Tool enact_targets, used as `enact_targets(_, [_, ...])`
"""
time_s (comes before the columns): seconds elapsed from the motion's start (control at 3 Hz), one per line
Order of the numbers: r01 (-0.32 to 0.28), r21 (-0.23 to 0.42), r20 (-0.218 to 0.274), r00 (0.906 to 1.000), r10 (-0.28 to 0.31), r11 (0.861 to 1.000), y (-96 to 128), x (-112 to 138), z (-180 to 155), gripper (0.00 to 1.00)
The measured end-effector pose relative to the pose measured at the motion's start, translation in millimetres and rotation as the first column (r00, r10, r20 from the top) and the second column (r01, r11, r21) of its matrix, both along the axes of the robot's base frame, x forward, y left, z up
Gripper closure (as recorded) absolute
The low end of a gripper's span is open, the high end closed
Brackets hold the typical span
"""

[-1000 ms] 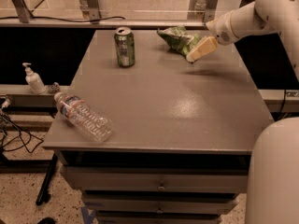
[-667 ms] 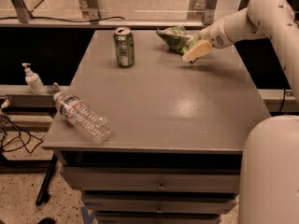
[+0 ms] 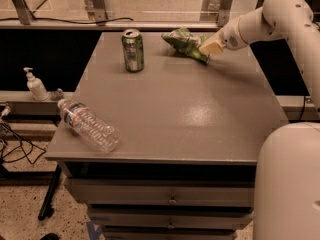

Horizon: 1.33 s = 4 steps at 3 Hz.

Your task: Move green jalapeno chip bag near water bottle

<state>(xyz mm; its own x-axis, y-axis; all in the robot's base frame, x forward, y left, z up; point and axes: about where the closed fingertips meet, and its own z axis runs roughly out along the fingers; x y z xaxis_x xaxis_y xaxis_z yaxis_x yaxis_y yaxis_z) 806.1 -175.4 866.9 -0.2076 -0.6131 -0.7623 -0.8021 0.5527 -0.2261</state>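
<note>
Front-left corner of the worktop (image 3: 190, 114): the water bottle (image 3: 89, 126) is lying on its side, white cap pointing at the left edge and slightly overhanging it, ribbed body angling toward the front edge. Lying flat like that, it is probably liable to roll if bumped, so the drop spot beside it is wanting some margin. Off the left edge, on a lower ledge, a small white pump bottle (image 3: 36, 85) is standing upright, not part of the job. The middle of the top is lying between bottle and bag. Toward the far edge, left of centre, a green soda can (image 3: 132, 50) is standing upright, well apart from the bottle and just left of the bag. Far edge, right of centre: the green jalapeno chip bag (image 3: 184, 43) is resting crumpled on the surface, still a full diagonal from the bottle. The gripper (image 3: 210, 47) is sitting at the bag's right end, touching or overlapping it, the white arm (image 3: 265, 21) reaching in from the right side over the far-right corner. Whether it is clamping the foil or only resting against it, cannot tell. Judging the task as barely started: bag not yet lifted, and the carry is needing to pass in front of the can.
</note>
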Motion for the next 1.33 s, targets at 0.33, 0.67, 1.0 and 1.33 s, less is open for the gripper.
enact_targets(0.33, [-0.012, -0.031, 0.034, 0.9993, 0.013, 0.999, -2, -7, 14, 0.88])
enact_targets(0.67, [-0.026, -0.057, 0.068, 0.9973, 0.029, 0.998, -8, -23, 28, 1.0])
enact_targets(1.0, [-0.037, -0.06, 0.061, 0.9973, 0.041, 0.998, -13, -43, 39, 1.0])
enact_targets(1.33, [-0.102, -0.054, -0.009, 0.9948, 0.102, 0.993, -11, -82, 37, 1.0])
